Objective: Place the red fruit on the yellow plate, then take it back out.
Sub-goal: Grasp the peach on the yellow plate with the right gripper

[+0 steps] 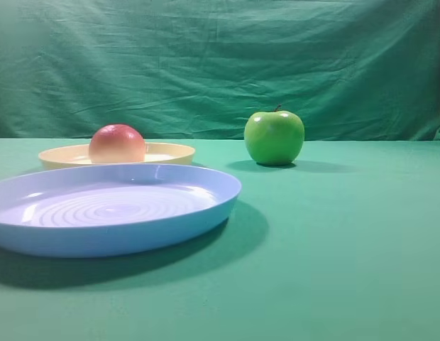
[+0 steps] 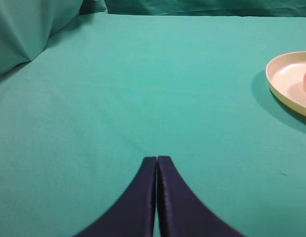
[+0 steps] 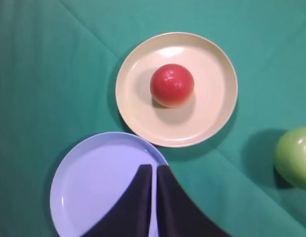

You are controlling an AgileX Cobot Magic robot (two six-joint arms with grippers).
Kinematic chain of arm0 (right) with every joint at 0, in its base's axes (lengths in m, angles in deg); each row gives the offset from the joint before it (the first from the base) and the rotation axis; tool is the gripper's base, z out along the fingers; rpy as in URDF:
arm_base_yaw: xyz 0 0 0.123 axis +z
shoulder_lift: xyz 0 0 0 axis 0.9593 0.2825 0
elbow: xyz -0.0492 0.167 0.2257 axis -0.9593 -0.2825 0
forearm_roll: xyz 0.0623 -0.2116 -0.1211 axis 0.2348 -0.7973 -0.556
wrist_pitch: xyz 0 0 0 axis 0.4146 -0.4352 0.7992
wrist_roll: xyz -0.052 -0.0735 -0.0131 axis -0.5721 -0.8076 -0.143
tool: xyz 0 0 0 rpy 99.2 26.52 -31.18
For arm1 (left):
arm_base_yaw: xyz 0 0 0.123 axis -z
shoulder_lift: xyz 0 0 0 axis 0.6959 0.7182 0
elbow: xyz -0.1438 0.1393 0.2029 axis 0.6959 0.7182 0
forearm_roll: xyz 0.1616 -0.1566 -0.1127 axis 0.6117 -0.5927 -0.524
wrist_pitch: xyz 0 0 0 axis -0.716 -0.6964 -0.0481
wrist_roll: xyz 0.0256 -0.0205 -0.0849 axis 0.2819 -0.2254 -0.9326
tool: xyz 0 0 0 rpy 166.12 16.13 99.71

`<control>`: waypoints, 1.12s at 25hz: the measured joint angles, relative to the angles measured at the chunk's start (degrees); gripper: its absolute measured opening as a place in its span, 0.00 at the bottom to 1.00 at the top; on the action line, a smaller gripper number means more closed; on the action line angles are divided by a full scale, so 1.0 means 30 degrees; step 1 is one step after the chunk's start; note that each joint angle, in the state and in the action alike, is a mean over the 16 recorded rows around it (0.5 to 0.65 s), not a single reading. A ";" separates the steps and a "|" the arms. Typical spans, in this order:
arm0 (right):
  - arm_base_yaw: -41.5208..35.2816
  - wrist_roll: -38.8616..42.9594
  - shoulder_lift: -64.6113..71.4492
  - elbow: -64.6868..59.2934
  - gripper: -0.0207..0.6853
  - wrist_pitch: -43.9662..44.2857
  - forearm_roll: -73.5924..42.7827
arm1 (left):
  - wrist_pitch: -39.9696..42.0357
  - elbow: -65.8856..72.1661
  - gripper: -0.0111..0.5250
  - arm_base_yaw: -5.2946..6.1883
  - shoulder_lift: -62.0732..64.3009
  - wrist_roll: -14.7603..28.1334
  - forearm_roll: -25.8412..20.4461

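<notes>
Both claws, left claw point(image 2: 157, 159) and right claw point(image 3: 154, 168), are sitting pressed together, gripping nothing. Red fruit point(image 3: 172, 85) is resting in yellow plate point(image 3: 219, 116); a careless regrasp risks rolling it off

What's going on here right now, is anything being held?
Nothing is held. The red fruit sits on the yellow plate, so placing looks done and taking it back out is not. The right gripper is shut and empty above the blue plate, apart from the fruit. The left gripper is shut over bare cloth. The green apple stands off to the side.
</notes>
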 joint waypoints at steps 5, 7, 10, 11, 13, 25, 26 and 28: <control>0.0000 0.1095 -0.3122 -0.2424 0.03 0.0187 -0.0432 | 0.0000 0.0000 0.02 0.0000 0.0000 0.0000 0.0000; 0.0000 0.1480 -0.4358 -0.3527 0.03 0.0142 -0.0660 | 0.0000 0.0000 0.02 0.0000 0.0000 0.0000 0.0000; 0.0000 0.2085 -0.6122 -0.5086 0.03 0.0143 -0.1169 | 0.0000 0.0000 0.02 0.0000 0.0000 0.0000 0.0000; 0.0000 0.2313 -0.6679 -0.5551 0.03 0.0172 -0.1400 | 0.0000 0.0000 0.02 0.0000 0.0000 0.0000 0.0000; 0.0000 0.2833 -0.7739 -0.6364 0.03 0.0290 -0.1975 | 0.0000 0.0000 0.02 0.0000 0.0000 0.0000 0.0000; -0.1332 0.5560 -1.3350 -1.0614 0.03 -0.0828 -0.6404 | 0.0000 0.0000 0.02 0.0000 0.0000 0.0000 0.0000; -0.1689 0.5688 -1.3842 -1.1118 0.03 -0.1288 -0.6597 | 0.0000 0.0000 0.02 0.0000 0.0000 0.0000 0.0000; -0.2534 0.5896 -1.4867 -1.2230 0.03 -0.2301 -0.6819 | 0.0000 0.0000 0.02 0.0000 0.0000 0.0000 0.0000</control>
